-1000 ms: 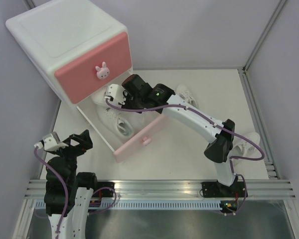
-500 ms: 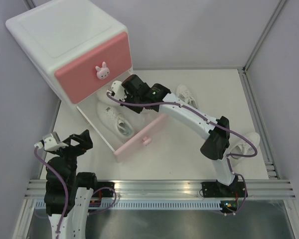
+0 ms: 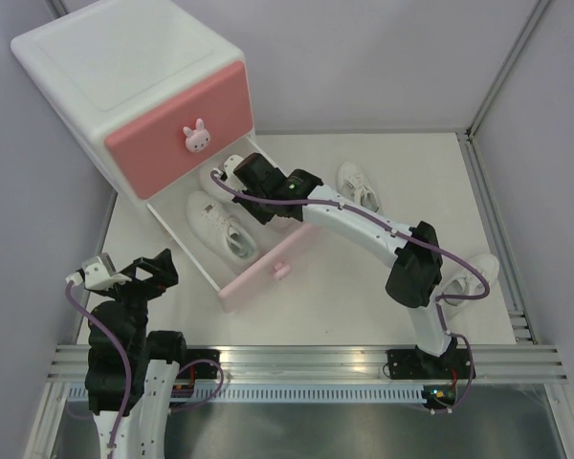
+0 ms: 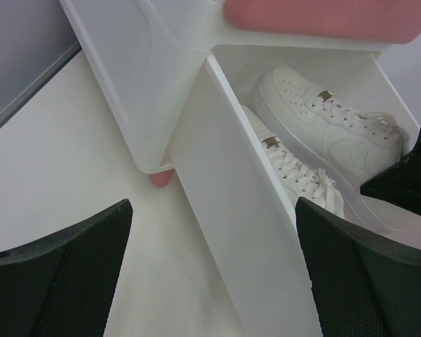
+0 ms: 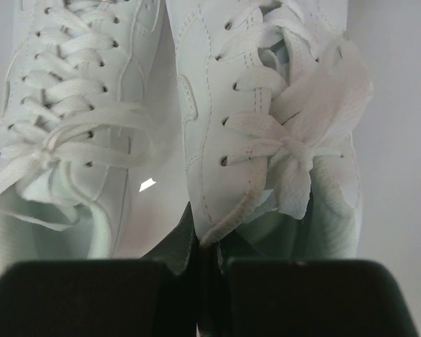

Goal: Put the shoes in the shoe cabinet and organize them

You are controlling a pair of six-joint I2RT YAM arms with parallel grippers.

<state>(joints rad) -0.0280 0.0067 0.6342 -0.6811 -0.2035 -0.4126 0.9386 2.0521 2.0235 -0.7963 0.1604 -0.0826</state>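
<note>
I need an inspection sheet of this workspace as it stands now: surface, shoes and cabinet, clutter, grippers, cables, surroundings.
Surface: white table, no spill seen.
Job's things: shoe cabinet with upper drawer shut and lower drawer open; near sneaker and far sneaker lie side by side inside it; third sneaker on the table; fourth sneaker partly hidden behind the right arm.
Clutter: nothing seen.
Grippers: right gripper shut on the far sneaker's collar; left gripper open, empty.
Cables: purple cables along both arms, one looping near the fourth sneaker.
Surroundings: pale walls; metal rail at the near edge.
</note>
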